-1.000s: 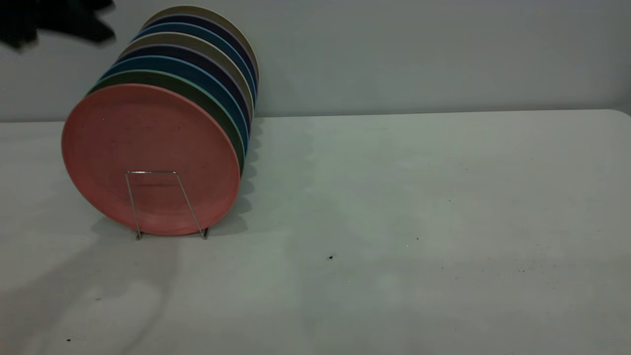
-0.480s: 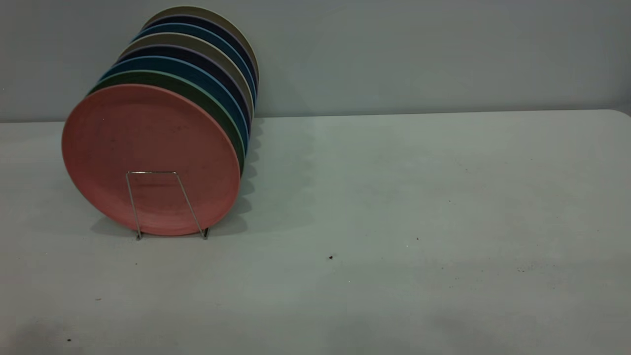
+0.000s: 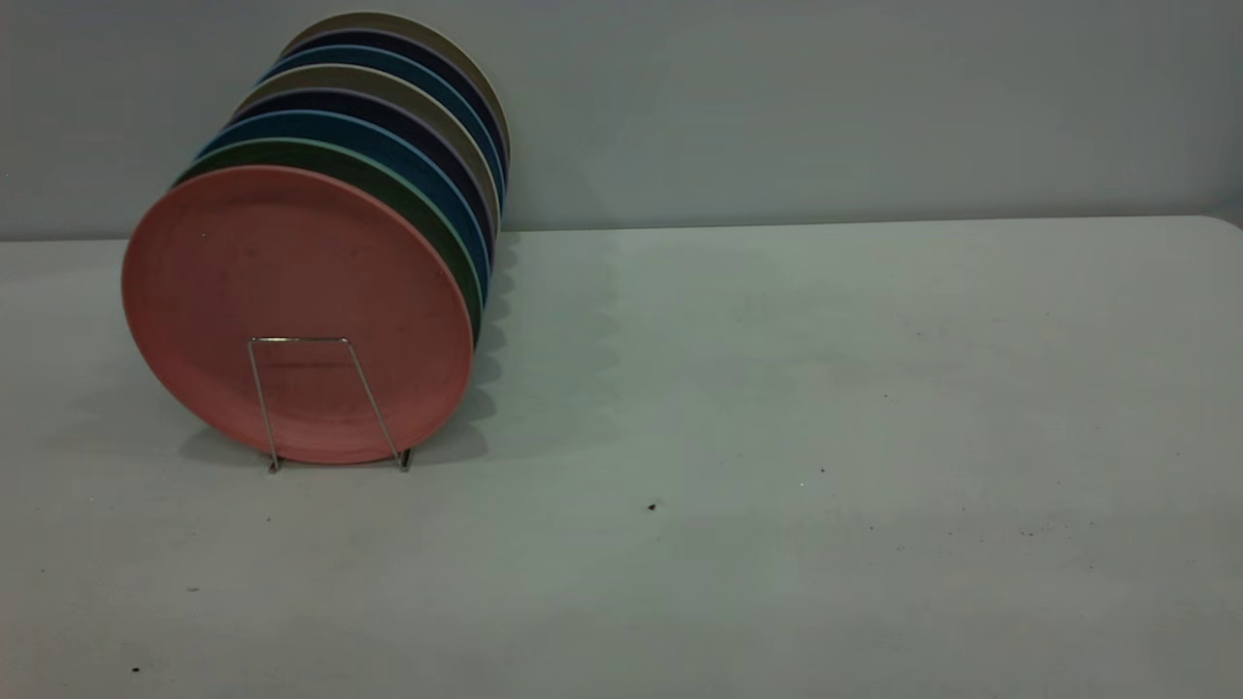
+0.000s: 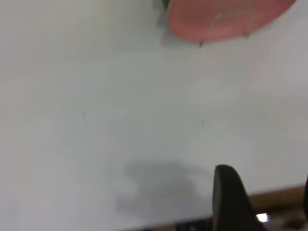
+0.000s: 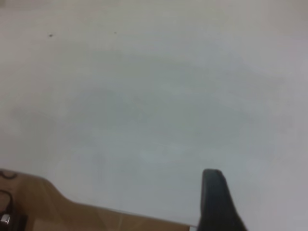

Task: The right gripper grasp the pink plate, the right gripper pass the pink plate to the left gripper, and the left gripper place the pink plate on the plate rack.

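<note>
The pink plate [image 3: 291, 291] stands upright at the front of the plate rack [image 3: 297, 339], behind its front wire loop, at the table's left. It also shows far off in the left wrist view [image 4: 192, 19], with the rack's wire loop [image 4: 210, 30] in front of it. Neither gripper shows in the exterior view. My left gripper [image 4: 265, 180] is open and empty above the table's near edge, well away from the plate. My right gripper [image 5: 262, 192] shows one dark finger [image 5: 214, 202] over bare table with nothing beside it; it is open and empty.
Behind the pink plate stand several more plates in the rack: a teal-green one [image 3: 388, 180], then blue, dark and tan ones. The white table [image 3: 825, 388] runs to the right of the rack. A grey wall stands behind.
A dark arm at the exterior view's top left corner has left the view. Its shadow on the table in front of the rack has faded. The plates have not moved.
</note>
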